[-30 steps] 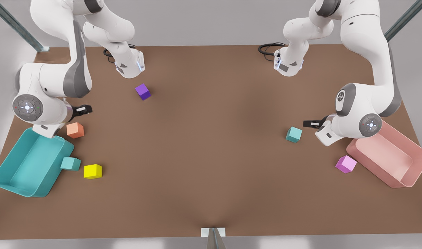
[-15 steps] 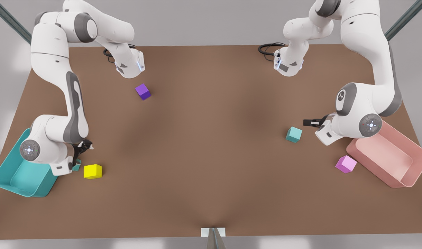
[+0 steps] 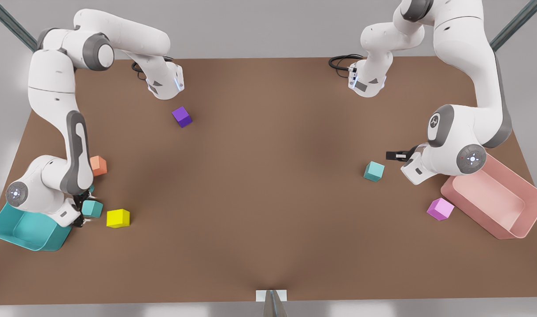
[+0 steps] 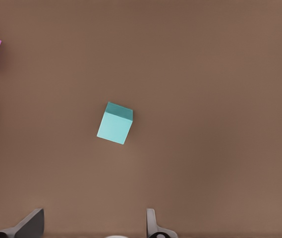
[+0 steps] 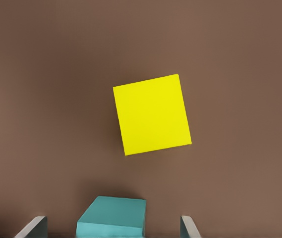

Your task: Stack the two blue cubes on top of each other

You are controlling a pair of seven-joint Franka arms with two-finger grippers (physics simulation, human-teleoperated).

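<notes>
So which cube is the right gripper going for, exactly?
Find the teal bin at the front view's left. Just beside it, between the right gripper's open fingers, sits a teal cube. Its neighbours are yellow and orange.

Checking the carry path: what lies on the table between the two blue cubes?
In the front view, the yellow cube sits just beside the left-side blue cube; beyond it, bare table up to the other blue cube.
</notes>
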